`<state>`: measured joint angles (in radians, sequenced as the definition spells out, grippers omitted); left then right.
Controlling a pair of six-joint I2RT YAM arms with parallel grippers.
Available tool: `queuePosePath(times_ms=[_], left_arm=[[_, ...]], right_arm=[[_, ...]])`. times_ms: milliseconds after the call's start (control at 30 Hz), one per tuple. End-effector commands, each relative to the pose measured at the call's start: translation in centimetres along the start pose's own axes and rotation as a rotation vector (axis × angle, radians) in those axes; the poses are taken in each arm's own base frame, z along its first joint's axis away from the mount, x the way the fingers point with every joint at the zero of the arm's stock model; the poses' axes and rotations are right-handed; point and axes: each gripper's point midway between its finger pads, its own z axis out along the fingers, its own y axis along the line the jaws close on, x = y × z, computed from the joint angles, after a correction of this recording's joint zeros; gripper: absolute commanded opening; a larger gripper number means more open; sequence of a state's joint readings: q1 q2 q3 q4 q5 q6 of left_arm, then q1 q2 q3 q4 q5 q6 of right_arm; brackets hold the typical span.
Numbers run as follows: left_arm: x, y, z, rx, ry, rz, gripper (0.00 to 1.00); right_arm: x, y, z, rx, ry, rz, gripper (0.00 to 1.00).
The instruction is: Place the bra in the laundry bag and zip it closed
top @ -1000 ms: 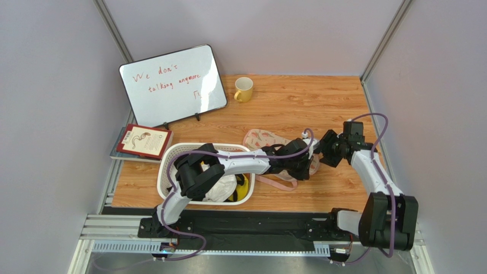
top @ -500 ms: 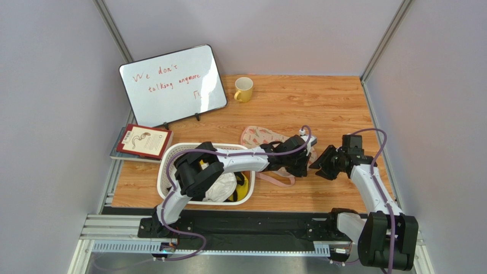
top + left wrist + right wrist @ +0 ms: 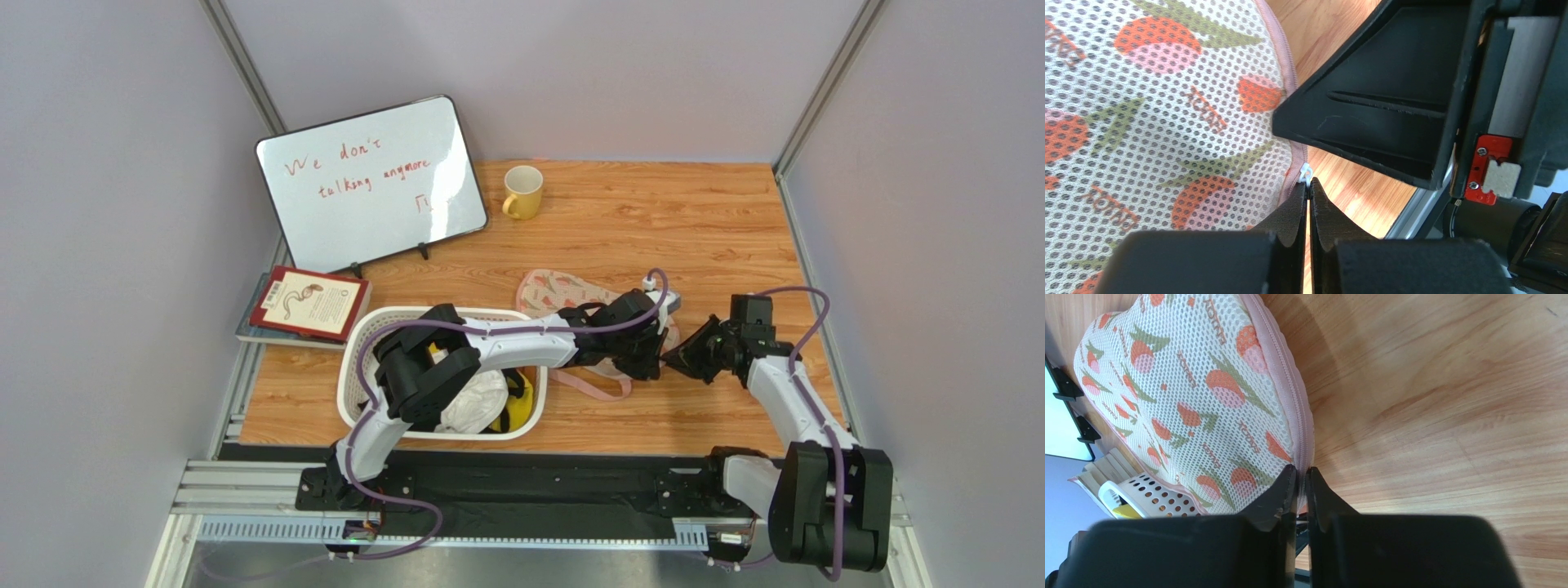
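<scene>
Top view: compared with one second ago, a shift of the right pincer [image 3: 681,355] inward to the right edge of the laundry bag [image 3: 558,294], meeting the left pincer [image 3: 644,343] there. No bra to see; probably inside the bag already. Wooden table [image 3: 711,221], plain grey walls [image 3: 613,74] around.

Left wrist: pinched closed on the white zip pull [image 3: 1305,173] at the bag's pink edge.

Right wrist: clamped on the pink zip edging [image 3: 1303,435] of the bag.

Risk, as a judgement: losing the small pull, or dragging the whole bag if the edging slips out.
</scene>
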<state>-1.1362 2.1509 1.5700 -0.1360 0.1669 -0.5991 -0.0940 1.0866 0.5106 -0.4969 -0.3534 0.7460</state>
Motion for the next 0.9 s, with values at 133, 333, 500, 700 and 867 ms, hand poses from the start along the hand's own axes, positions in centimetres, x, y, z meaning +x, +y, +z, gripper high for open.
queuePosePath(times_ms=[133, 333, 500, 700, 867], left_arm=[[-0.7, -0.6, -0.8, 0.015, -0.038, -0.002, 0.00], [1.2, 4.9, -2.5, -0.023, -0.041, -0.095, 0.00], [0.8, 6.2, -4.1, -0.097, -0.021, 0.000, 0.00], [-1.0, 3.3, -3.6, -0.034, -0.035, 0.030, 0.00], [-2.8, 0.2, -1.9, 0.051, -0.057, 0.007, 0.00]], right_arm=[[-3.2, -0.9, 0.4, 0.033, -0.098, 0.078, 0.00], [-5.9, -2.5, -0.5, 0.090, -0.131, 0.073, 0.00], [-7.8, -2.8, -1.5, 0.139, -0.200, 0.040, 0.00], [-9.8, -0.7, -2.4, 0.127, -0.233, -0.017, 0.13], [-7.3, 1.9, -1.6, 0.105, -0.128, -0.153, 0.32]])
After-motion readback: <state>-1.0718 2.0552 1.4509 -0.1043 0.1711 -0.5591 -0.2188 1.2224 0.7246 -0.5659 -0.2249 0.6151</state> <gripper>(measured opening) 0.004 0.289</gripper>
